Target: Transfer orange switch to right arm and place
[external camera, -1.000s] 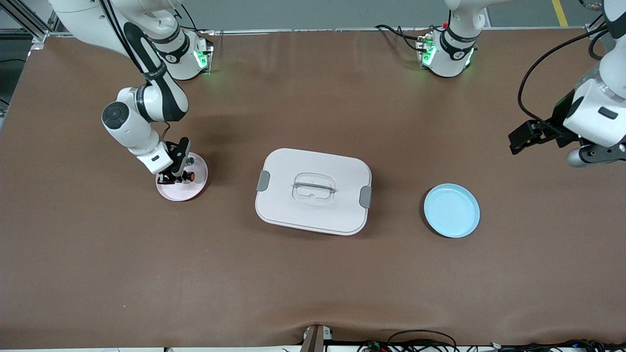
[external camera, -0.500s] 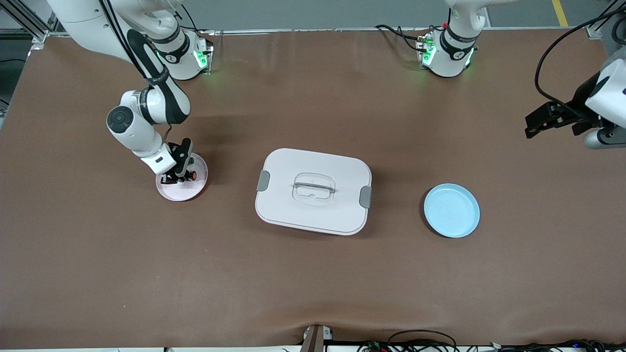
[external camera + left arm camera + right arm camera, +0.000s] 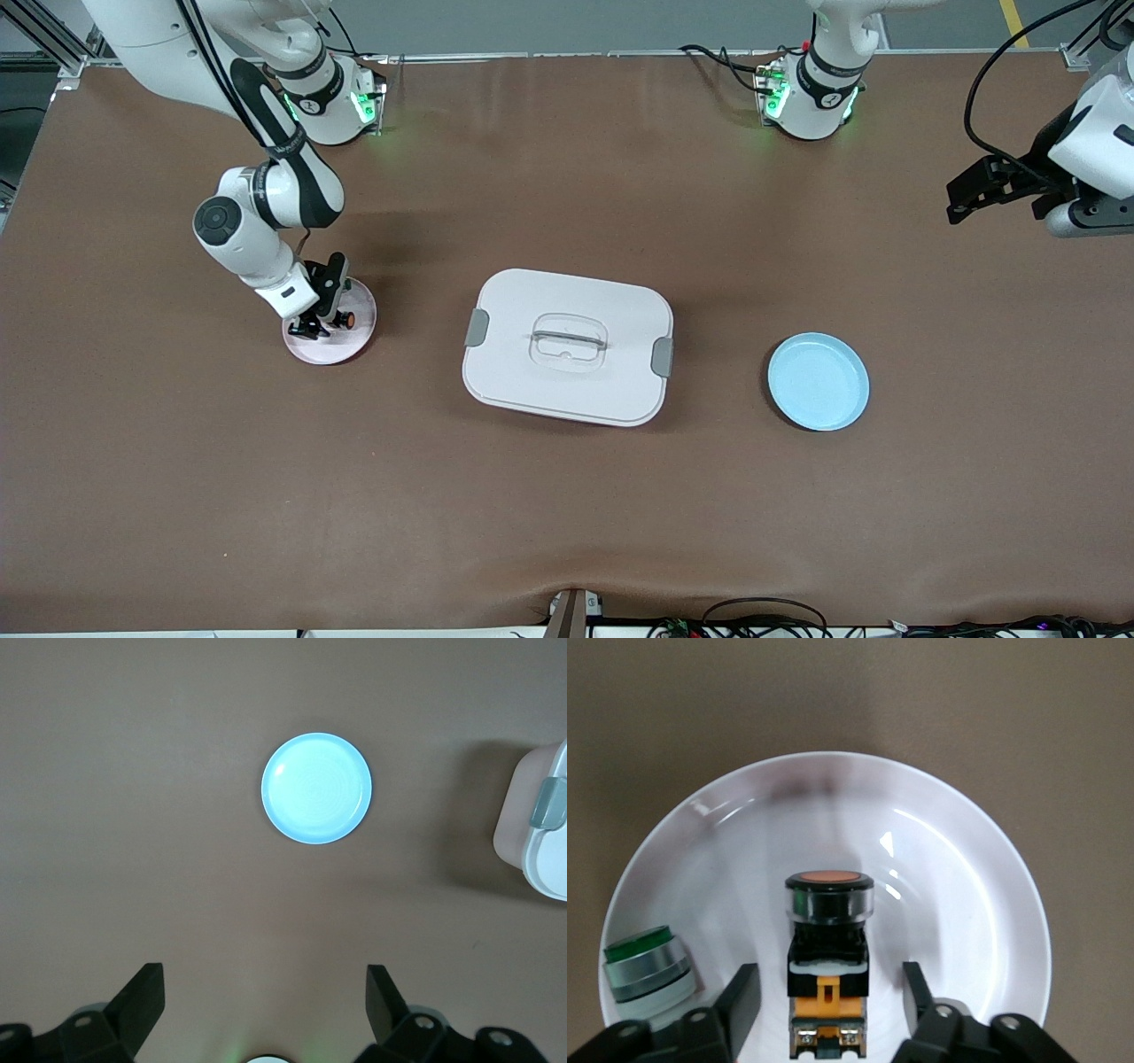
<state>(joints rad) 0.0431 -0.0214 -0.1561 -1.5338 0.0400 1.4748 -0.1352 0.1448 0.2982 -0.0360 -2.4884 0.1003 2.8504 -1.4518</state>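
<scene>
On brown table [image 3: 567,514] | orange switch [image 3: 827,939] on pink plate [image 3: 966,868], between right gripper [image 3: 824,992] spread fingers | left gripper [image 3: 264,992] spread, waiting.

The switch [image 3: 828,967] lies in a plate [image 3: 359,330] toward the right arm's end of the table [image 3: 567,514], beside a second small part [image 3: 645,967] in the same plate. A lidded box [image 3: 567,347] sits mid-table. Another plate [image 3: 818,382] sits toward the left arm's end, slightly nearer the front camera than the box.
</scene>
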